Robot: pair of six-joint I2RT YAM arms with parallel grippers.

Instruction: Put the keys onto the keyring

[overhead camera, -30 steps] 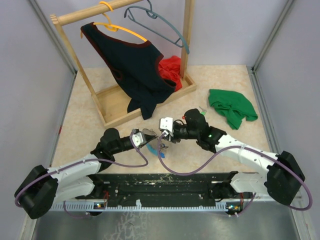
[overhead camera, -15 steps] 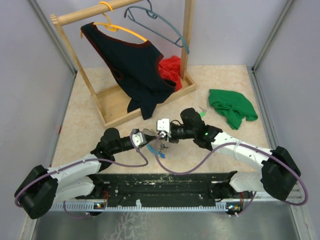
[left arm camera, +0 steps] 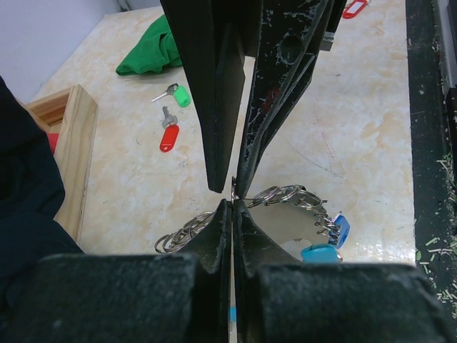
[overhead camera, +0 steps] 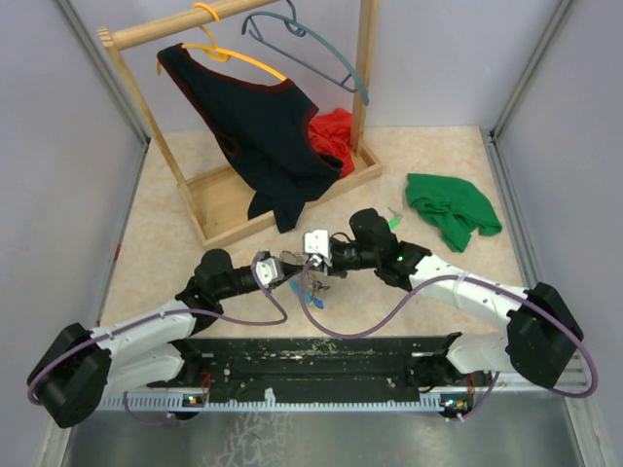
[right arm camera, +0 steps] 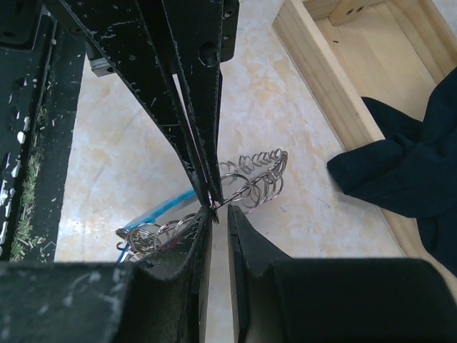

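Beige marbled tabletop (overhead camera: 175,243) is seen underneath. At the keyring (left arm camera: 285,196)'s left, the left gripper (left arm camera: 233,206) is pressed shut, pinching its wire. Blue keys (left arm camera: 323,252) are hung on it. At its right, the right gripper (right arm camera: 217,214) is nearly closed; an actual grip can't be told.

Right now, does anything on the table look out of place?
Yes. A green-capped key and a red-capped key lie loose on the table, apart from the keyring, and a green cloth lies crumpled near them.

The right gripper (right arm camera: 220,214) draws in closer to the left gripper (left arm camera: 233,204) — its arm swinging that way too — and its jaws narrow to a slit at the keyring (right arm camera: 250,182).
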